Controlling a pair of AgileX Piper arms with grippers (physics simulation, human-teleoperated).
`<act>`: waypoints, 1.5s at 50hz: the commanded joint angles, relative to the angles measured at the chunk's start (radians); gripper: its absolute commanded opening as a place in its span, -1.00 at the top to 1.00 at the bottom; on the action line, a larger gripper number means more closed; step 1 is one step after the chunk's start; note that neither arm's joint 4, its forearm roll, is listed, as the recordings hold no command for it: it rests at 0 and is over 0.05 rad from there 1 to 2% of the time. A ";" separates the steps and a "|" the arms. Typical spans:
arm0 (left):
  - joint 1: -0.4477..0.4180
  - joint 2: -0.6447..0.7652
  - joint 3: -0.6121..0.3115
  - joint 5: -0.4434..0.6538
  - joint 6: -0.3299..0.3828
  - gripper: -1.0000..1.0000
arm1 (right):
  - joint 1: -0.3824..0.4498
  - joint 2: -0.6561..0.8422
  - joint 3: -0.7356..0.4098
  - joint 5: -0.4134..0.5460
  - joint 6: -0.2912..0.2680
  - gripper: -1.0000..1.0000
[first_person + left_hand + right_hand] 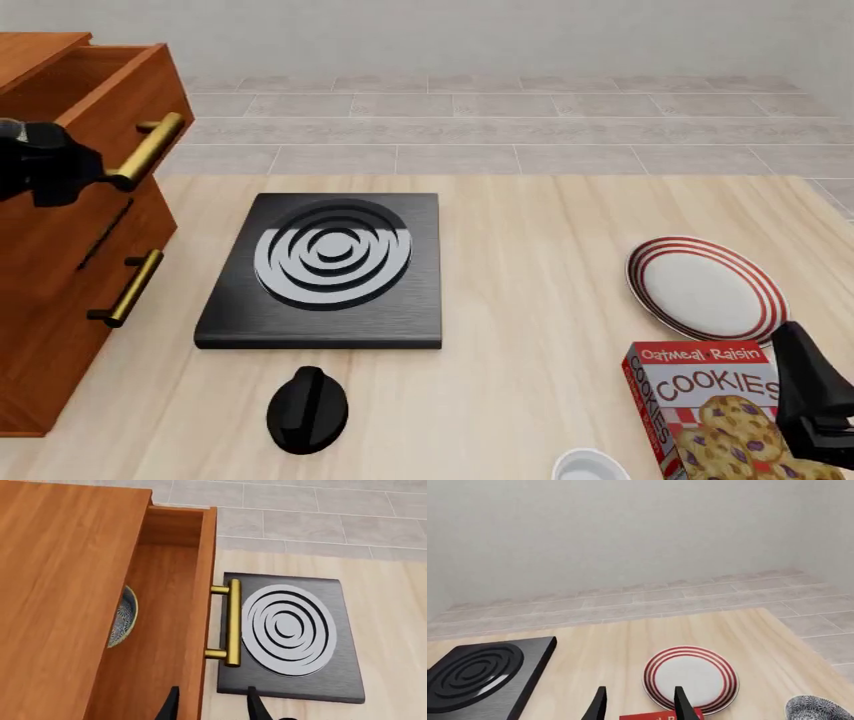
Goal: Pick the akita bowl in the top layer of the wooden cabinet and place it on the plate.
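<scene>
1. The wooden cabinet [60, 260] stands at the left edge of the desk [534, 300], and its top layer [100, 90] is pulled out, brass handle [147, 150] forward.
2. Inside that drawer the akita bowl [124, 616] sits toward the back, mostly hidden under the cabinet's top board; only a patterned sliver with a greenish rim shows.
3. The left hand [212, 705] is hooked over the drawer's front wall, fingers spread and holding nothing, one fingertip either side of that wall in its own camera.
4. The plate [707, 288] lies well apart on the right side of the desk, bare.
5. The right hand [639, 705] hangs above the plate's near edge, fingers apart and empty, over a cookie box [707, 410].
6. Between cabinet and plate sits a black stove plate [327, 270], with a dark mouse-like object [307, 408] in front of it.
</scene>
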State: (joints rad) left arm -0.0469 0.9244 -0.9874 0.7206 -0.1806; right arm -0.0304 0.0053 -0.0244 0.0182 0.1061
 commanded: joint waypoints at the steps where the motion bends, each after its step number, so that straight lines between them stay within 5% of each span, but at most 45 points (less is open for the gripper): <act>1: -0.086 0.177 0.184 0.047 -0.017 -1.00 | -0.002 0.001 0.001 -0.001 0.006 -1.00; 75: -0.303 0.218 0.160 0.010 -0.111 -1.00 | -0.005 -0.004 0.001 -0.002 0.007 -1.00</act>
State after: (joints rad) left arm -0.2842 1.0161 -0.9870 0.6740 -0.3113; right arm -0.0335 0.0039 -0.0247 0.0162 0.1123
